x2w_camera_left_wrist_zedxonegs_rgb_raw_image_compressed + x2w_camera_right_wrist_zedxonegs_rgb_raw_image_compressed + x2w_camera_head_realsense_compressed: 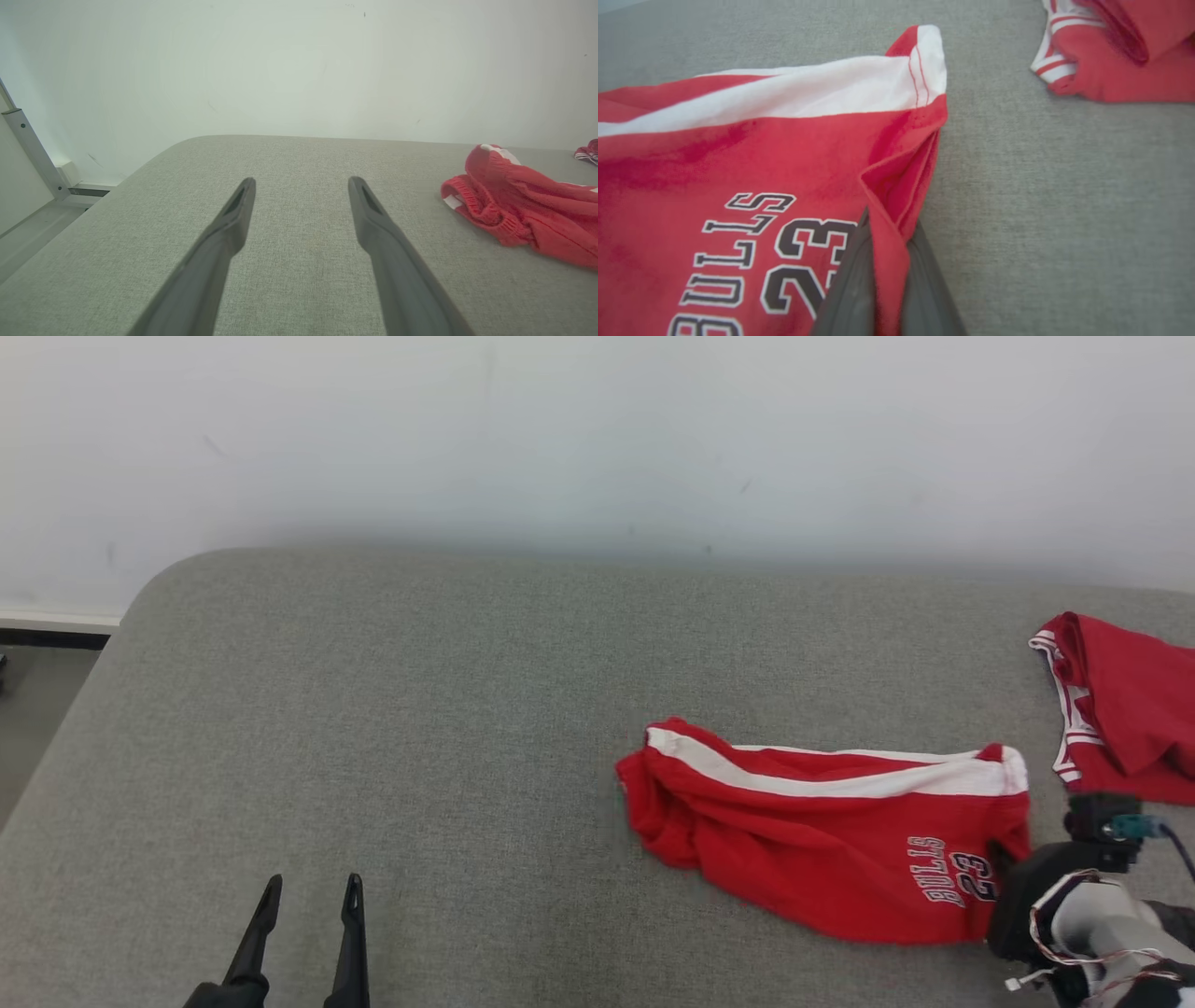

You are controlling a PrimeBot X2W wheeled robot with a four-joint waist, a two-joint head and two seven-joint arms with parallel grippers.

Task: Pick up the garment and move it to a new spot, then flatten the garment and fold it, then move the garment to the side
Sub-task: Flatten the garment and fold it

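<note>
The garment (822, 835) is a pair of red shorts with a white side stripe and "BULLS 23" lettering, lying rumpled on the grey surface right of centre. My right gripper (887, 233) is shut on a fold of the garment's (738, 154) right edge, red cloth pinched between its two dark fingers (850, 289). In the head view that wrist (1074, 896) sits at the garment's lower right corner. My left gripper (311, 894) stands open at the lower left, well away from the cloth. From the left wrist, the garment (528, 210) lies off to the right of the open gripper (301, 184).
A second red garment with white trim (1125, 709) lies at the far right edge of the grey padded surface (420, 709). A white wall runs behind. The surface's rounded left corner drops to the floor (28, 709).
</note>
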